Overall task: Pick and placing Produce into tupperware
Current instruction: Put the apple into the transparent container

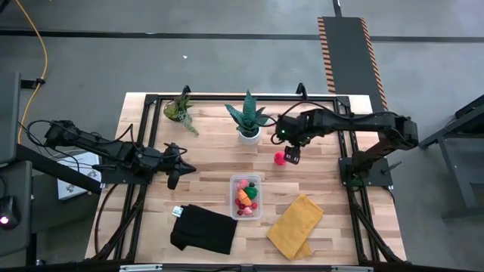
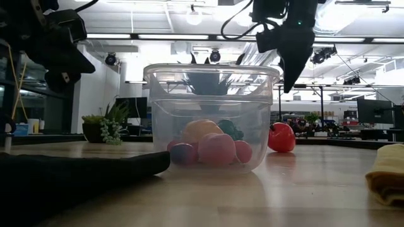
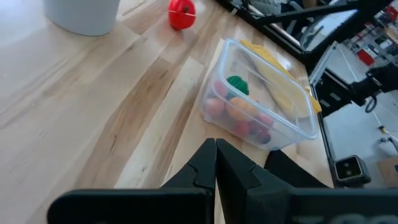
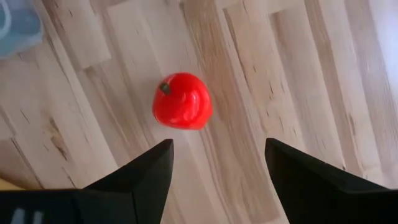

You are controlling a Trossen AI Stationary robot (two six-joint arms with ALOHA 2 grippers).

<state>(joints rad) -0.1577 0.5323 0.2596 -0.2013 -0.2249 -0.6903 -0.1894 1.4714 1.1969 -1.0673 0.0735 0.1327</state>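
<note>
A red toy pepper point(image 4: 182, 101) lies alone on the wooden table, right of the white plant pot and far of the tupperware point(image 1: 246, 196). My right gripper point(image 4: 217, 155) hangs open above it, fingers pointing down, clear of it; the pepper point(image 1: 280, 158) shows just left of the gripper point(image 1: 291, 156) from above. The clear tupperware point(image 2: 211, 120) holds several produce pieces, orange, pink, green and dark red point(image 3: 239, 109). My left gripper point(image 3: 216, 163) is shut on nothing, hovering over the table's left side point(image 1: 174, 168).
A white pot with a spiky green plant point(image 1: 248, 119) stands just left of the pepper; a second plant point(image 1: 180, 109) is at the far left. A black cloth point(image 1: 204, 229) and a yellow cloth point(image 1: 296, 225) lie near the front edge, either side of the tupperware.
</note>
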